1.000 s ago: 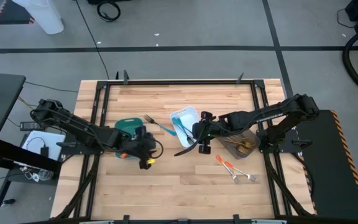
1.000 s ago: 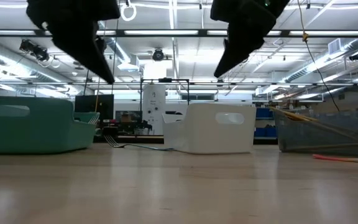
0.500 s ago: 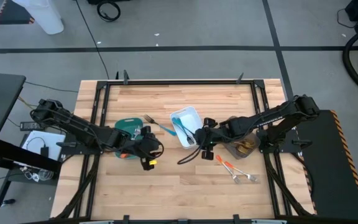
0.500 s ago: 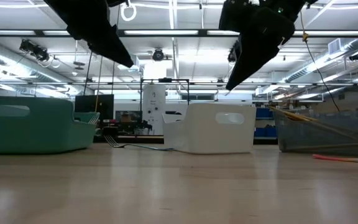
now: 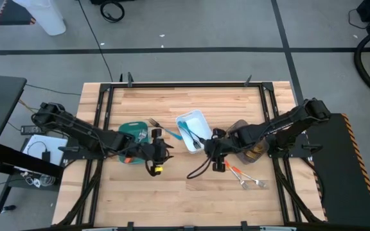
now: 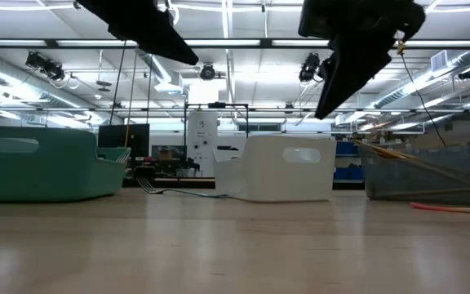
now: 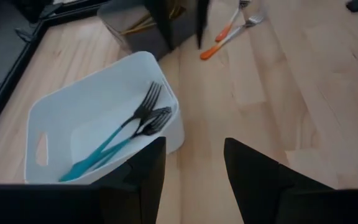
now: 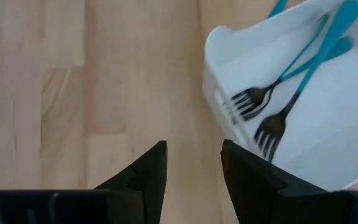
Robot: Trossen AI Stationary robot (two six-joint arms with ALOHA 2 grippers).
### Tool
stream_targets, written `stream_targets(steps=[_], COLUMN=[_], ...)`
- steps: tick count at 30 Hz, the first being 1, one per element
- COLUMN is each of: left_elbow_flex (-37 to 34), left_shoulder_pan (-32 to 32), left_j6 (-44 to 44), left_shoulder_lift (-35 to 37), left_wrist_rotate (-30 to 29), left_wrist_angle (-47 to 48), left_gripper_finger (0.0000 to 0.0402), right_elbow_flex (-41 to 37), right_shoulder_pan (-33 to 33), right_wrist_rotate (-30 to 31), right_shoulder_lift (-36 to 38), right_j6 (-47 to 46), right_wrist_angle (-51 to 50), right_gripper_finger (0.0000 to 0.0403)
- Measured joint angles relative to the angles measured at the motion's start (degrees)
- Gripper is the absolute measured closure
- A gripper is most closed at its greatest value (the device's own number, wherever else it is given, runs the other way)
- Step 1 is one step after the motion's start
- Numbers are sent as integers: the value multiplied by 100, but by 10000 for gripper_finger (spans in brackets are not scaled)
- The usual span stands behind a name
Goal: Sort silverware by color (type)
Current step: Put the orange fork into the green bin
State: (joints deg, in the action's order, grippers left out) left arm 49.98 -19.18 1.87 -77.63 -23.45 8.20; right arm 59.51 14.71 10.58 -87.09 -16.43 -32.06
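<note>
Two blue-handled forks (image 7: 126, 134) lie in the white tray (image 5: 191, 130); they also show in the right wrist view (image 8: 284, 93). Another blue-handled fork (image 5: 161, 128) lies on the table between the teal tray (image 5: 132, 132) and the white tray. Orange-handled pieces (image 5: 239, 173) lie on the table near the grey-brown tray (image 5: 248, 145), which holds gold pieces (image 5: 254, 152). My left gripper (image 5: 167, 151) hangs open and empty beside the white tray's near left side. My right gripper (image 5: 209, 148) hangs open and empty off the white tray's near right corner.
Black frame rails run along the table's left and right sides. A dark cable (image 5: 196, 169) loops from the right gripper over the boards. In the low view, the teal tray (image 6: 39, 167), white tray (image 6: 284, 170) and grey-brown tray (image 6: 431, 173) stand in a row; bare wood lies nearer.
My left gripper has gone toward the table's right edge, closer to the white tray, and risen a little. My right gripper has drawn away from above the white tray toward the table's right and near edges. Both have stayed open. No silverware has moved.
</note>
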Motion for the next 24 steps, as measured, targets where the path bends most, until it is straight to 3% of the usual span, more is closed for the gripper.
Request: stream_targets(steps=[14,24], left_elbow_flex=[1,0], left_shoulder_pan=[765,864], left_j6=[50,461], left_shoulder_lift=[-415,-412], left_wrist_rotate=[162,165], left_wrist_angle=[304,283], left_gripper_finger=[230,230], right_elbow_flex=[-2,-4], right_shoulder_pan=[345,807], right_wrist_rotate=[-168,-204], right_shoulder_lift=[4,7], right_j6=[-1231,-2427], right_wrist_angle=[-978,-1354], right_gripper_finger=[244,244])
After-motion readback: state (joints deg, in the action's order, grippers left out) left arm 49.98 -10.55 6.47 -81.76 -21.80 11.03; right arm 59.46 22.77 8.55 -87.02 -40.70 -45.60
